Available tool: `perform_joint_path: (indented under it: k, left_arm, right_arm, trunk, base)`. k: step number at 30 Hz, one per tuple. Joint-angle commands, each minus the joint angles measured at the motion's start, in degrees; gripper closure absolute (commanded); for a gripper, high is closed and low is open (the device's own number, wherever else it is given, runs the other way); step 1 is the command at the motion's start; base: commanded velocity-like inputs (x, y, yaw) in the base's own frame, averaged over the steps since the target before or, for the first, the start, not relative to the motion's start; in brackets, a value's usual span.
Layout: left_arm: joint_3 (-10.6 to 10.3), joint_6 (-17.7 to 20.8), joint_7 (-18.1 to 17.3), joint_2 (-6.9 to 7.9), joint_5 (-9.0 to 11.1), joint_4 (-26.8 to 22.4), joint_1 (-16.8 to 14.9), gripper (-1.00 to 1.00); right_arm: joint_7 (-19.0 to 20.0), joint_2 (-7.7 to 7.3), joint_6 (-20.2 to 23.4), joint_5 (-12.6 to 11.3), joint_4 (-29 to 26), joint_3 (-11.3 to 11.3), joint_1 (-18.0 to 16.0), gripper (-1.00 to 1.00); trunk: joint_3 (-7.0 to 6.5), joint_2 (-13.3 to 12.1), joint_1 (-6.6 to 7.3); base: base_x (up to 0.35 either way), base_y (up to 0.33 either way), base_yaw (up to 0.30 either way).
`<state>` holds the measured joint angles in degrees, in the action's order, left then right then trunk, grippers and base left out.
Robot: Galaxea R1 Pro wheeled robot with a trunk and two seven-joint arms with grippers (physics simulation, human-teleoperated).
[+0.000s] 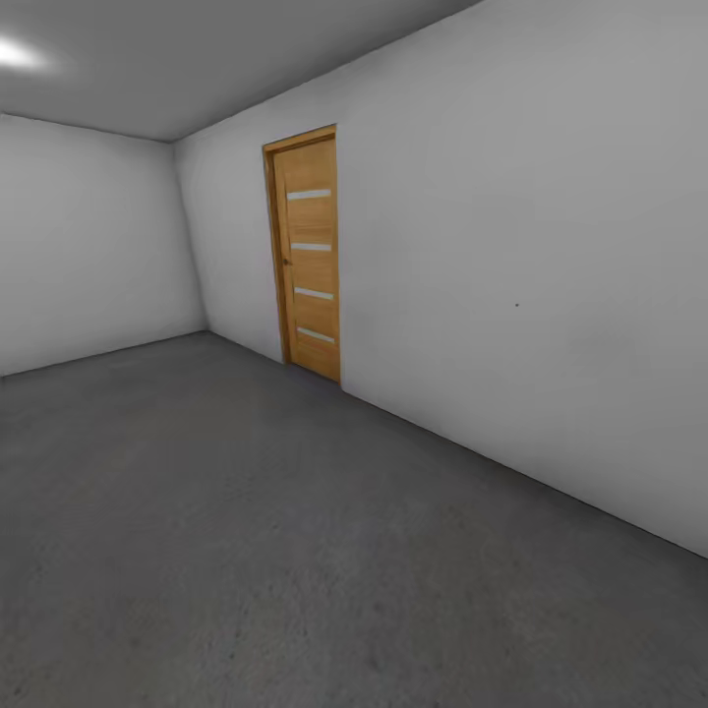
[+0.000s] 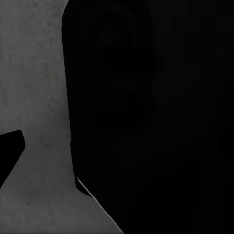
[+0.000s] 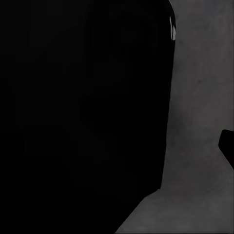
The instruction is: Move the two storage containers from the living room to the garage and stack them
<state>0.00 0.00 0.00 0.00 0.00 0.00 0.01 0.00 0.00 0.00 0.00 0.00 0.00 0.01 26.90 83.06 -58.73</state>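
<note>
I am in the garage, facing its white right-hand wall (image 1: 511,275) and the rough dark grey concrete floor (image 1: 246,551). The two storage containers and the living room are out of view. In the left wrist view a large black bulk (image 2: 156,117) hangs over the grey floor (image 2: 34,87), and one black fingertip (image 2: 9,156) pokes in at the picture's edge. The right wrist view has a similar black bulk (image 3: 83,117) above the floor (image 3: 200,122), with a small dark fingertip (image 3: 228,146) at the edge. Nothing shows whether either gripper is open or shut.
A light wooden door (image 1: 310,256) with four frosted glass strips stands shut in the right-hand wall. The far white wall (image 1: 88,246) meets it at a corner. The ceiling (image 1: 197,59) is grey.
</note>
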Motion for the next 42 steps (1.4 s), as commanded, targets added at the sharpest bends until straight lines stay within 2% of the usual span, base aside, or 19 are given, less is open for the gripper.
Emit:
perform_joint_path:
  k: [1,5,16,31,32,42]
  left_arm:
    - [0.09,-0.33,0.09,-0.16,0.18,-0.33,-0.09,-1.00]
    - [0.09,-0.62,0.09,-0.10,0.18,-0.72,-0.09,-1.00]
    - [0.16,-1.05,0.09,0.12,0.18,-2.27,-0.09,-1.00]
    - [0.18,-0.97,0.09,0.09,0.25,-2.29,-0.09,-1.00]
    - [0.18,-0.97,0.09,0.09,0.28,-2.29,-0.09,-1.00]
    - [0.18,-1.04,0.09,0.09,0.35,-2.29,-0.09,-1.00]
  right_arm:
    - [0.09,0.22,-0.33,0.12,-0.26,0.33,-0.09,-1.00]
    - [0.16,0.21,-0.44,0.48,-0.26,1.63,-0.09,-1.00]
    - [0.52,0.21,-2.34,-2.82,-0.26,5.17,-0.09,-1.00]
    - [0.53,0.26,-2.41,-2.90,-0.26,10.00,-0.09,-1.00]
    - [0.53,0.26,-2.40,-2.90,-0.26,28.61,-0.09,-1.00]
    - [0.53,0.26,-2.94,-2.90,-0.26,28.57,-0.09,-1.00]
  trunk:
    - [0.03,0.02,0.00]
    - [0.03,0.02,0.00]
    - [0.03,0.02,0.00]
    - [0.03,0.02,0.00]
    - [0.03,0.02,0.00]
    - [0.03,0.02,0.00]
  base:
    - [0.000,0.000,0.000]
    - [0.000,0.000,0.000]
    - [0.214,0.000,0.000]
    - [0.322,0.000,0.000]
    - [0.322,0.000,0.000]
    - [0.322,0.000,0.161]
